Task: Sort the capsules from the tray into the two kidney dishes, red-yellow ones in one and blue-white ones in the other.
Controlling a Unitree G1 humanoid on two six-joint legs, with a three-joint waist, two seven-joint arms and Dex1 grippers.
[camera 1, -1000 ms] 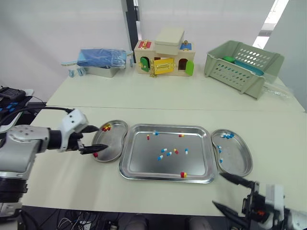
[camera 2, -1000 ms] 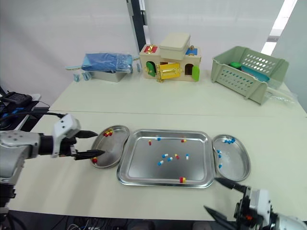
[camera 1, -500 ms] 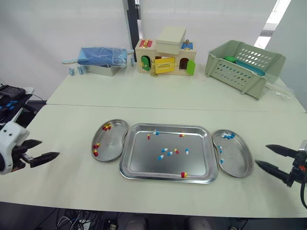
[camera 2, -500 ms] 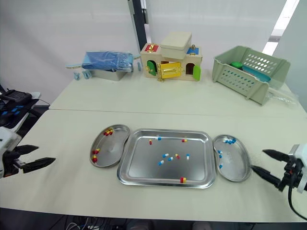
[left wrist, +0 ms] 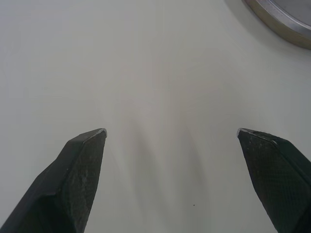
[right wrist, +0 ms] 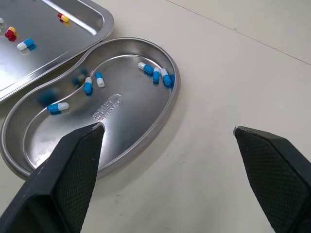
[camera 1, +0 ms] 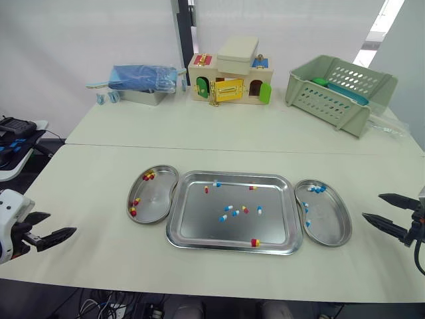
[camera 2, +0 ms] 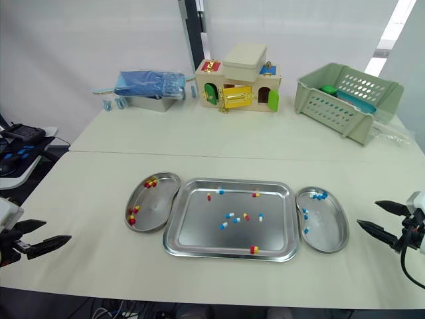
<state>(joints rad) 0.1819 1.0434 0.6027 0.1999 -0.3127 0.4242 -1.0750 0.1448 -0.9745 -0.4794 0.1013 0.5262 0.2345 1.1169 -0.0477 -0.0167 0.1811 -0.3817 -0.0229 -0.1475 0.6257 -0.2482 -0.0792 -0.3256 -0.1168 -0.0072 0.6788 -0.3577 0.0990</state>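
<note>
Table (camera 1: 219, 136): left claw (camera 1: 61, 223), right claw (camera 1: 372, 206) agape

Both arms out to the sides, both grippers open and empty.

Left gripper (camera 1: 61, 223): low at the robot's far left, beyond a white wrist housing (camera 1: 9, 224). Its two black fingers (left wrist: 80, 170) are spread wide, with the tips pointing inward toward the robot's right and a little forward. Nothing is between them. Right gripper (camera 1: 371, 206): low at the far right, jaws likewise wide, tips pointing inward toward the robot's left, nothing held. The two grippers face each other, well apart, at roughly matching height.
</note>
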